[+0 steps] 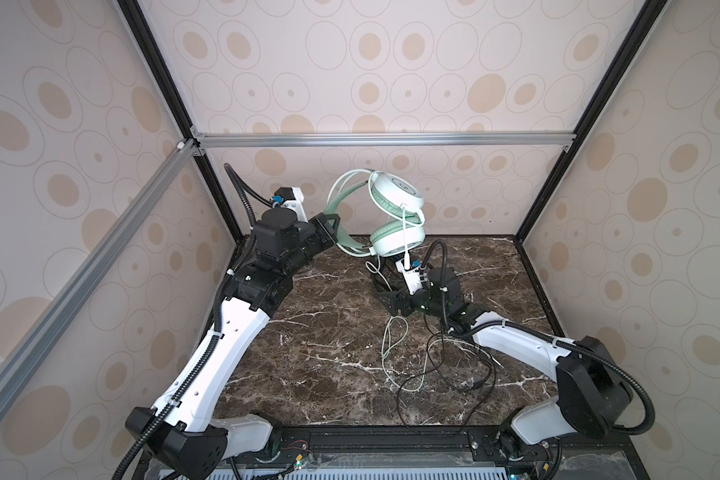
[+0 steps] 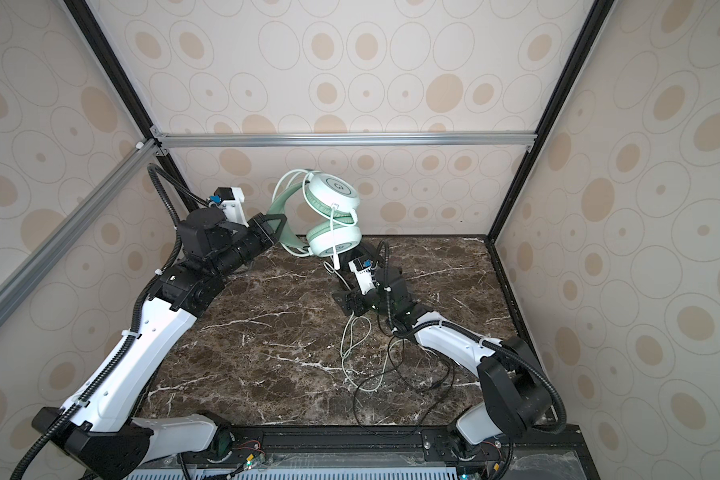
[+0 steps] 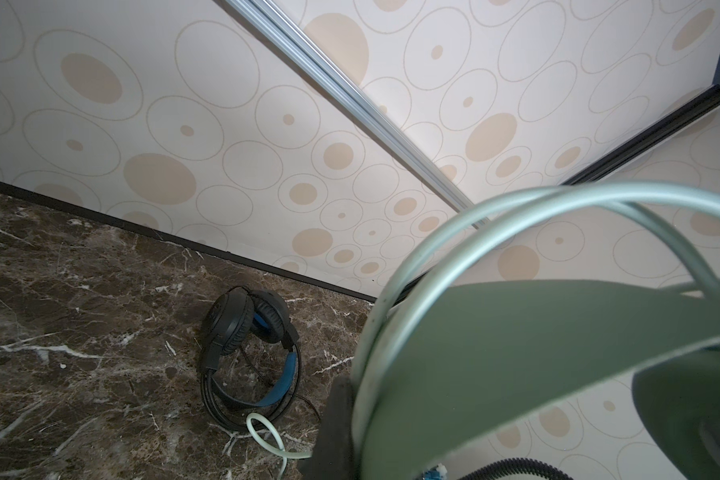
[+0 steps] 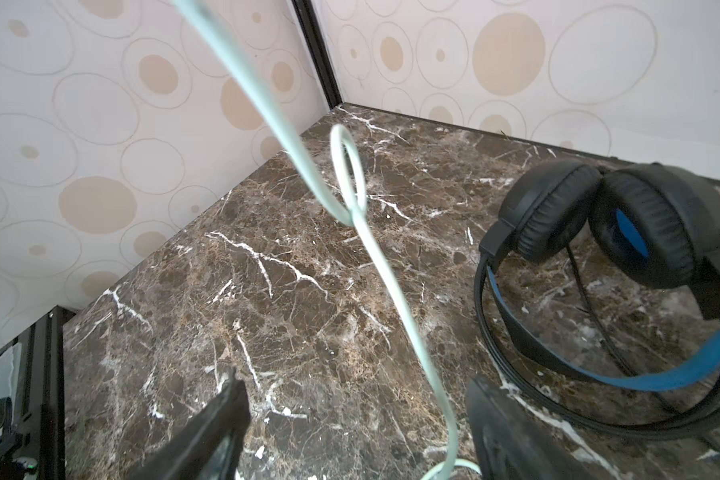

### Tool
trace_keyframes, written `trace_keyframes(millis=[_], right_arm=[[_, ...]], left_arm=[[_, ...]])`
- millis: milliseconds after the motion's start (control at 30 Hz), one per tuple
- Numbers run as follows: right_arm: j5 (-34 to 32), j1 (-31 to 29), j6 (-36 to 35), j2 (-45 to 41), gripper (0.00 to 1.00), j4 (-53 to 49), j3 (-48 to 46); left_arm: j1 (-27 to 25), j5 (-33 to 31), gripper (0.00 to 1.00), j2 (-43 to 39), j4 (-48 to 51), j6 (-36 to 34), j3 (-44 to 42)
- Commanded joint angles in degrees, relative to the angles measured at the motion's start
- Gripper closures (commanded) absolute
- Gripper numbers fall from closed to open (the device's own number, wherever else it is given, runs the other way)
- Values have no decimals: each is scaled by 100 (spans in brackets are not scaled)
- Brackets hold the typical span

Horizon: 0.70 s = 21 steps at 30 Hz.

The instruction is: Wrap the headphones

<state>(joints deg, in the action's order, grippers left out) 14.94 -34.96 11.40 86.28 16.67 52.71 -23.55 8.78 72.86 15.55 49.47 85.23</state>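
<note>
Mint headset (image 1: pixel 395 195) aloft at the worktop's (image 1: pixel 329 332) 12 o'clock.
Left gripper (image 1: pixel 331 226) clamps its headband (image 1: pixel 334 206); right gripper (image 4: pixel 354 378) stands open, mint cable (image 4: pixel 375 257) running between its jaws.

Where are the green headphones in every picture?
Both top views: green headphones lifted mid-picture, over the far edge of the marble table.
Left wrist: their headband, very close.
Right wrist: only their pale cable, hanging.
Shared landmark: the marble table, in all four.
</note>
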Motion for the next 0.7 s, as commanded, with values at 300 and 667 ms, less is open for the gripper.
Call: trace_keyframes(millis=[300,667], right_arm=[[-202,55,160,576,15,479,519],[-183,64,335,1209,20,757,810]], left_arm=[[-26,175,100,-150,-210,49,389],[-27,243,100,-88,-299,119,349]])
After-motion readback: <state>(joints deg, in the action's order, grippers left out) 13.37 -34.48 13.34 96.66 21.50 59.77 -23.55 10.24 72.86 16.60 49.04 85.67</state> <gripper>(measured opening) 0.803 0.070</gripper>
